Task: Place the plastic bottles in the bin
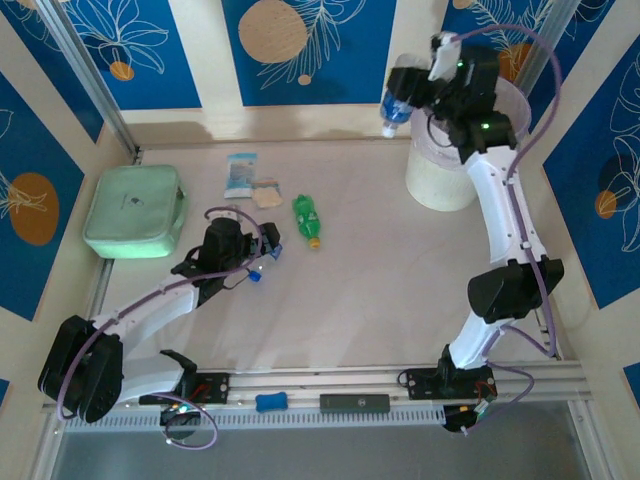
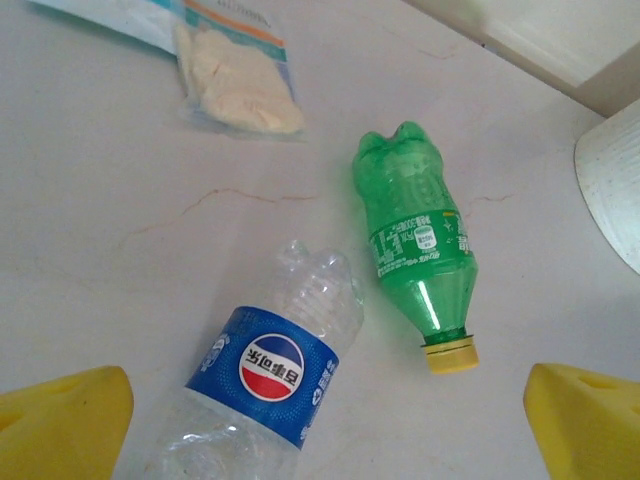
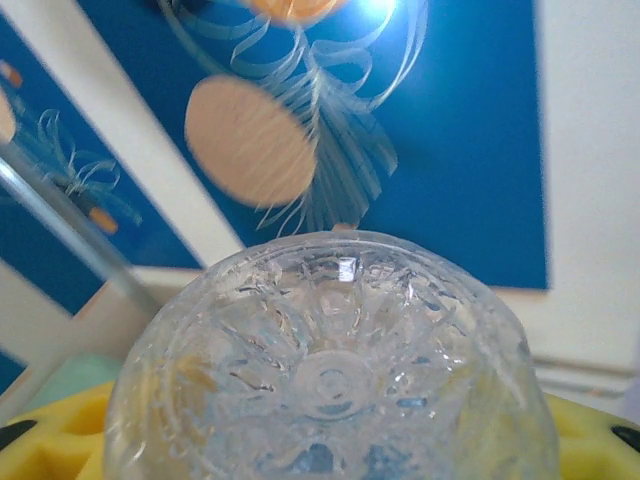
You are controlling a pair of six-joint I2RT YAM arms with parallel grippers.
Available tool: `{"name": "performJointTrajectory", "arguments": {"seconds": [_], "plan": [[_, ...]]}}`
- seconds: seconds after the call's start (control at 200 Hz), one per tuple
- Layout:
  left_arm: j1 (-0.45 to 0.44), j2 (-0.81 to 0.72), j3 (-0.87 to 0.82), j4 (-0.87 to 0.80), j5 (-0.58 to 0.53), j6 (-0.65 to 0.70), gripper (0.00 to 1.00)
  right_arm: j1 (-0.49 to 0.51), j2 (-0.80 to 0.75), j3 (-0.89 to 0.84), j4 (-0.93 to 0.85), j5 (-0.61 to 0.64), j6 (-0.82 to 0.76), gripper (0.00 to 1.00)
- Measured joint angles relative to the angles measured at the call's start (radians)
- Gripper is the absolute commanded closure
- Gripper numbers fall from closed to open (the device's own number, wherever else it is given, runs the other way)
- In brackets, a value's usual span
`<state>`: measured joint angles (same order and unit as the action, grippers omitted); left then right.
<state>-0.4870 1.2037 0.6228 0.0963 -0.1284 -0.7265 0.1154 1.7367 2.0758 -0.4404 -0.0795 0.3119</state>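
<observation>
The left gripper (image 2: pixel 320 440) hangs low over the table (image 2: pixel 120 200) with its 2 yellow fingers (image 2: pixel 65 425) spread wide. A clear blue-labelled bottle (image 2: pixel 275 370) lies on the table between them, not gripped. Just beyond it lies 1 green bottle (image 2: pixel 415 240), its yellow cap pointing toward the arms, near the clear one but apart from it. Farther back on the left lie a flat packet (image 1: pixel 240 175) and a mint-green pouch (image 1: pixel 135 210). At the far right stands the bin (image 1: pixel 438 185). There the right gripper (image 1: pixel 408 92) is clamped on a second clear bottle (image 1: pixel 393 112), held in the air just left of the rim.
</observation>
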Motion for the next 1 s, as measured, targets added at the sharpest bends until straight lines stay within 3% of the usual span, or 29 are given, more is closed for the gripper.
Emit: {"name": "performJointTrajectory", "arguments": {"seconds": [0.33, 0.55, 0.73, 0.88, 1.0], "plan": [[0.005, 0.017, -0.021, 0.05, 0.051, -0.029, 0.0, -0.141, 0.205, 0.343, -0.154, 0.2, -0.089, 0.5], [0.005, 0.018, -0.033, 0.057, 0.076, -0.043, 0.0, -0.187, 0.3, 0.37, -0.263, 0.302, -0.125, 0.5], [0.006, 0.018, -0.033, 0.062, 0.08, -0.051, 0.0, -0.206, 0.35, 0.37, -0.325, 0.316, -0.124, 0.49], [0.006, 0.018, -0.033, 0.061, 0.08, -0.052, 0.0, -0.222, 0.368, 0.37, -0.357, 0.306, -0.108, 0.42], [0.007, 0.018, -0.033, 0.061, 0.083, -0.054, 0.0, -0.232, 0.369, 0.37, -0.369, 0.294, -0.087, 0.24]]}}
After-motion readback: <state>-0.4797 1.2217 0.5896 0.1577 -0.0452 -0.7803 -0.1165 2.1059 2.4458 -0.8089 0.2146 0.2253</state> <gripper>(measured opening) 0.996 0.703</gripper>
